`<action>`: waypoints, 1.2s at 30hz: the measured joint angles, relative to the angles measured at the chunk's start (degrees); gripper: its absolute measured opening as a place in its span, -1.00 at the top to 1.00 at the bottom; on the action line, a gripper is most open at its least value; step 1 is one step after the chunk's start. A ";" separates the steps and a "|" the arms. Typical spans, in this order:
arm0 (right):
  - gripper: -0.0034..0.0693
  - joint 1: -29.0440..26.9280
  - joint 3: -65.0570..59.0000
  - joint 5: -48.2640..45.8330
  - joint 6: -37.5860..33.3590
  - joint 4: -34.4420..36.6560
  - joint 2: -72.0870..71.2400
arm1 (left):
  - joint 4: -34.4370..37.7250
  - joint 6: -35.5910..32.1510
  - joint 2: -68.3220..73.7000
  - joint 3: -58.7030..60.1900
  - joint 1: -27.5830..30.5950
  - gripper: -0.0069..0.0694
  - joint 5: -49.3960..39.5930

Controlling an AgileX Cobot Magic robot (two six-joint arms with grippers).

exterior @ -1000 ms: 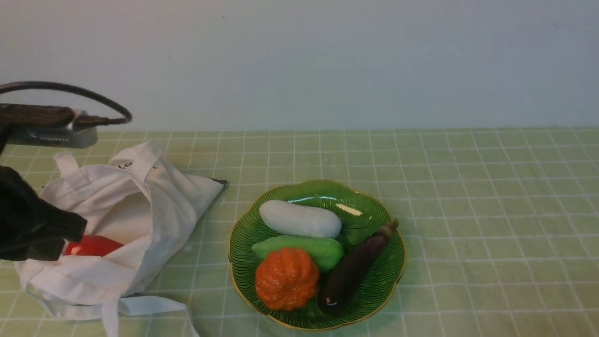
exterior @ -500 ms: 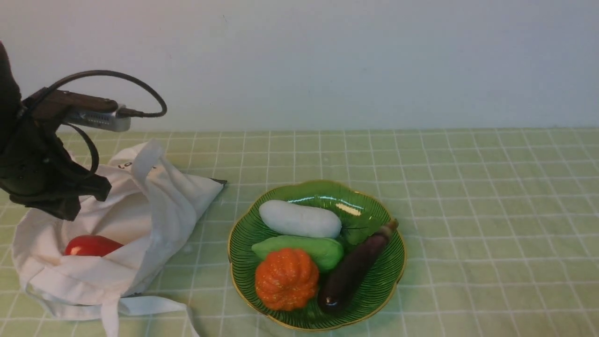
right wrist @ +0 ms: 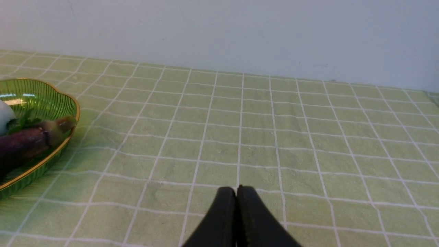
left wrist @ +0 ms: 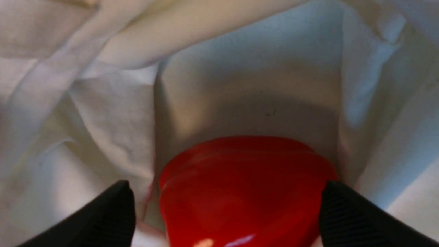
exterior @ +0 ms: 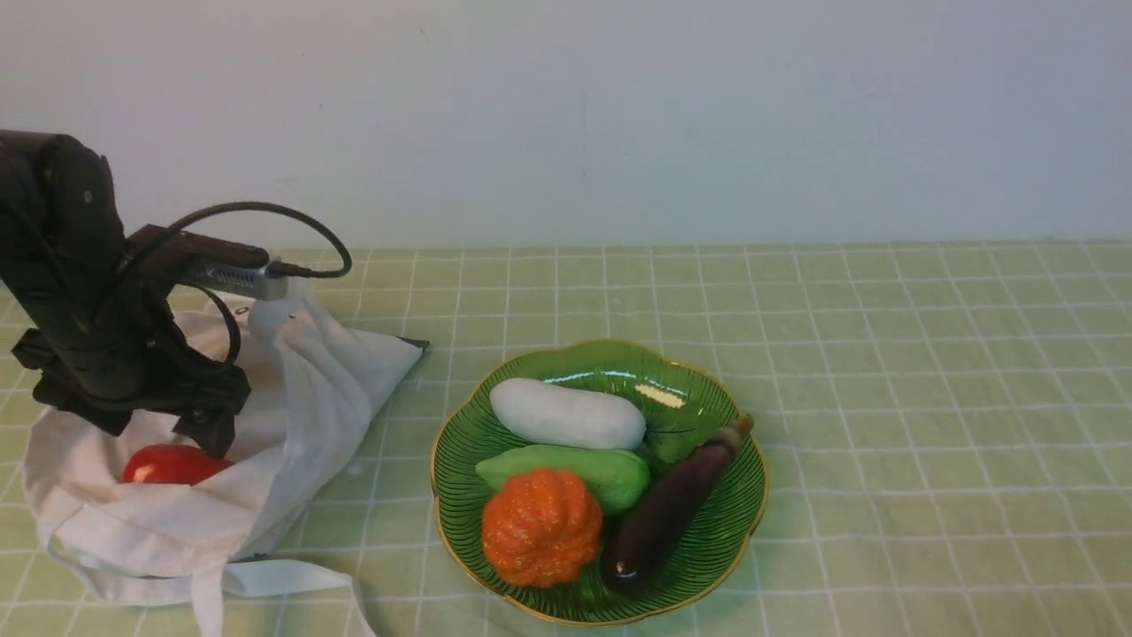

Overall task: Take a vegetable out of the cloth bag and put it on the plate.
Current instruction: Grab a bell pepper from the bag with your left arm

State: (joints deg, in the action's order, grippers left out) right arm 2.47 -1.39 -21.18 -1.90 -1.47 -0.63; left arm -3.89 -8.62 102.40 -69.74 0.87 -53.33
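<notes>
Left gripper (exterior: pixel 199 429) poised over the red bell pepper (exterior: pixel 172 464) inside the cloth bag (exterior: pixel 301 398).

Front view: the pepper lies in the open mouth of the white bag at the table's left, the black left arm reaching down into it. Beside the bag, the green plate (exterior: pixel 707 540) holds a white vegetable (exterior: pixel 566 414), a green vegetable (exterior: pixel 575 469), an orange pumpkin (exterior: pixel 541 527) and a purple eggplant (exterior: pixel 672 504) on the checked tablecloth (exterior: pixel 929 398). Left wrist view: the left gripper (left wrist: pixel 226 187) is spread wide, one dark finger on each side of the glossy pepper (left wrist: pixel 247 212), white bag fabric (left wrist: pixel 240 85) folded all around; whether the fingers touch the pepper cannot be told. Right wrist view: the right gripper (right wrist: pixel 236 192) is clenched, its tips pressed together on nothing, above bare tablecloth (right wrist: pixel 274 137), with the plate (right wrist: pixel 41 99) and the eggplant (right wrist: pixel 24 144) off to one side.
</notes>
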 joint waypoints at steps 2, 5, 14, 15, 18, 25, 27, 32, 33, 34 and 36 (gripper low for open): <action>0.95 0.00 0.00 0.00 0.00 0.00 0.00 | 0.00 0.00 0.62 0.00 0.00 -0.97 0.06; 0.95 0.00 0.00 0.00 0.00 0.00 0.00 | 0.00 0.00 2.06 0.00 0.00 -0.96 0.29; 0.95 0.00 0.00 0.00 0.00 0.00 0.00 | 0.05 0.00 3.40 -0.42 0.00 -0.76 0.37; 0.95 0.00 0.00 0.00 0.00 0.00 0.00 | 0.05 0.05 3.51 -0.54 0.00 -0.72 0.21; 0.95 0.00 0.00 0.00 0.00 0.00 0.00 | 0.05 0.59 3.92 -0.90 0.00 -0.68 -0.72; 0.95 0.00 0.00 0.00 0.00 0.00 0.00 | 0.00 0.94 3.96 -1.01 0.00 -0.68 -1.06; 0.95 0.00 0.00 0.00 0.00 0.00 0.00 | 0.00 0.99 3.67 -1.01 0.00 -0.68 -1.06; 0.95 0.00 0.00 0.00 0.00 0.00 0.00 | 0.05 1.88 0.59 -0.43 0.00 -0.29 -1.12; 0.95 0.00 0.00 0.00 0.00 0.00 0.00 | 0.05 2.13 -1.23 -0.29 0.00 0.22 -1.07; 0.95 0.00 0.00 0.00 0.00 0.00 0.00 | 0.05 2.20 -2.62 -0.24 0.00 0.46 -1.07; 0.95 0.00 0.00 0.00 0.00 0.00 0.00 | 0.05 2.27 -5.34 -0.17 0.00 0.71 -1.07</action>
State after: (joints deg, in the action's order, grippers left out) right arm 2.47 -1.39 -21.18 -1.90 -1.47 -0.63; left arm -3.84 -6.35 97.07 -69.91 0.87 -54.39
